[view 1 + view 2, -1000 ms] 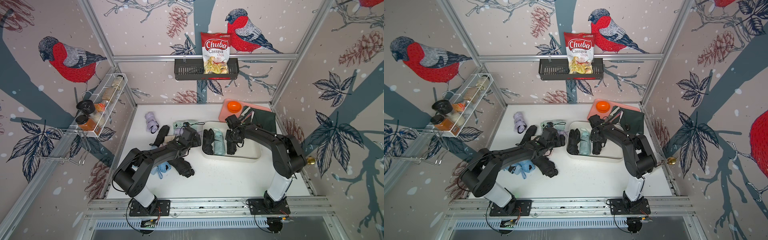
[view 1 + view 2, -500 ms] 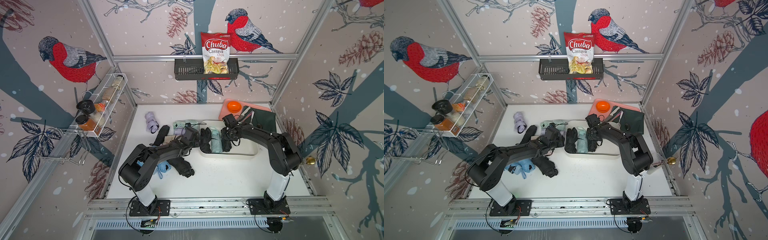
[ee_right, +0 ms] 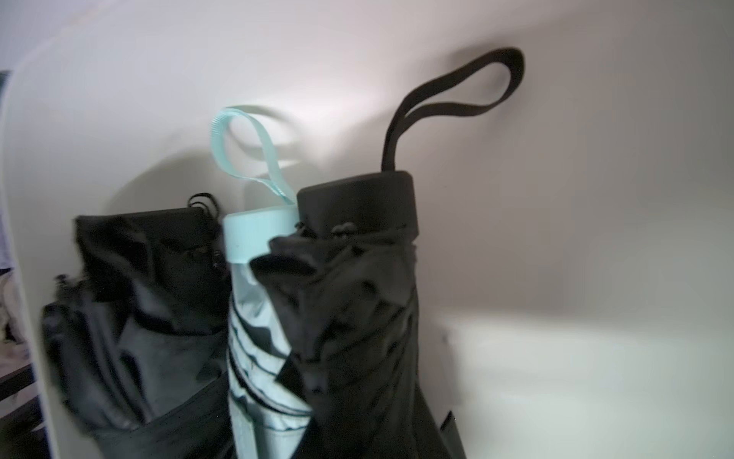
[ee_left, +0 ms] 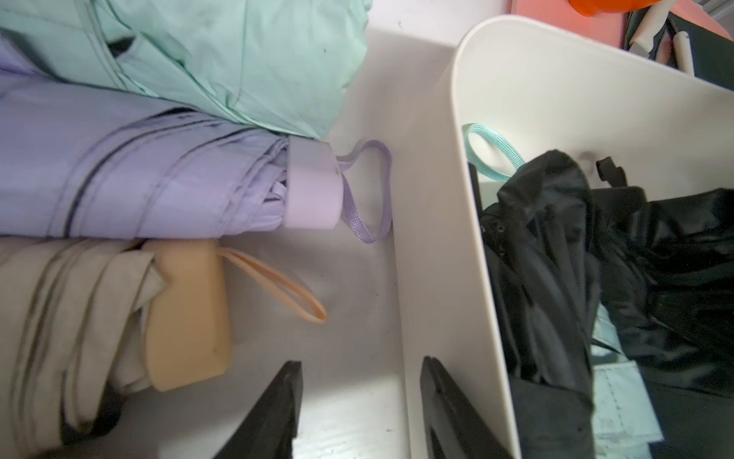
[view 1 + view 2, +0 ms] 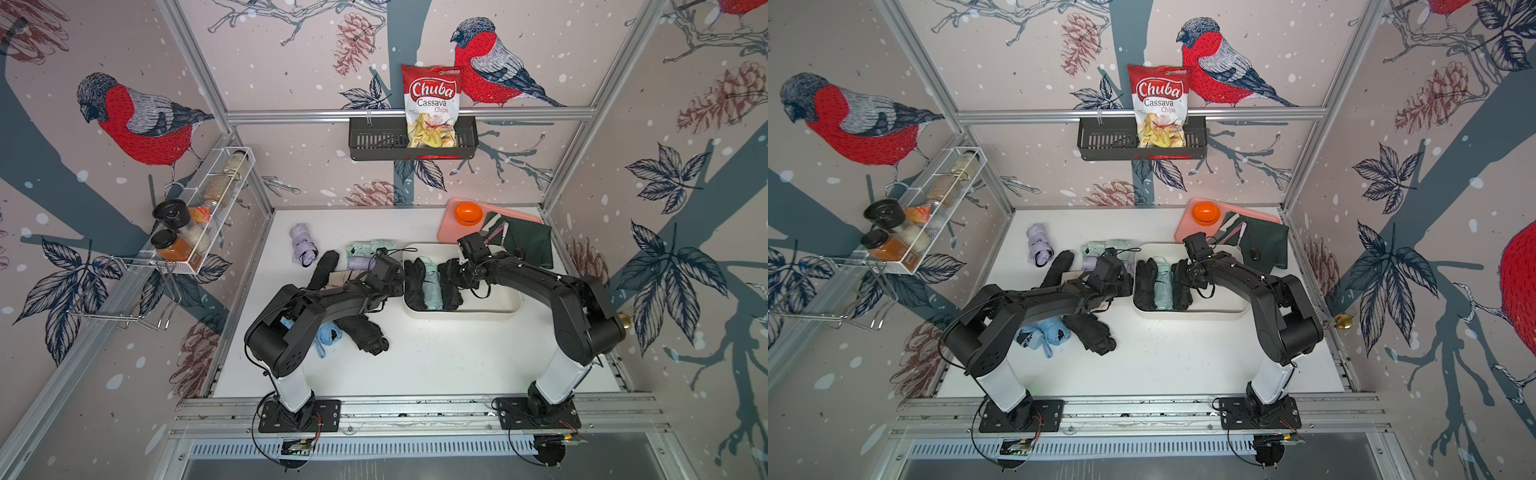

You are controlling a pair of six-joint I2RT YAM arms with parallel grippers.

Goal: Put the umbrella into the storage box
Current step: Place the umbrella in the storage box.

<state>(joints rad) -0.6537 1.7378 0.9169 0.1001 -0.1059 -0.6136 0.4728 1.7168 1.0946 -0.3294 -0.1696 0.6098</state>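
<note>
Clamped around the black folded fabric umbrella (image 3: 357, 318), my right gripper (image 5: 456, 274) is down inside the cream-white plastic storage box (image 5: 494, 297). Fabric hides my fingers in the wrist view, but the umbrella's body runs straight out from between them.

That umbrella is already within the box walls. It is the rightmost of three lying side by side, with its cap and black loop toward the far wall. It leans on the mint-green folded umbrella (image 5: 432, 286) in the middle and partly covers that one's cap. A second black folded umbrella (image 5: 415, 282) lies against the left wall. The right part of the box floor is bare.

My left gripper (image 4: 359, 369) sits low just outside the box's left wall, jaws apart with nothing between them. One finger is hard by that wall, and I cannot tell whether it touches. The lilac folded umbrella (image 4: 139, 179) and the beige folded umbrella (image 4: 79, 318) lie just left of it on the table.

I see three risks. If I let go while the umbrella leans, it may settle on top of the mint one instead of on the floor. Loose black fabric could snag a finger as I lift and drag the umbrella back up. My left finger could also shove the light box sideways while my right is inside it.
</note>
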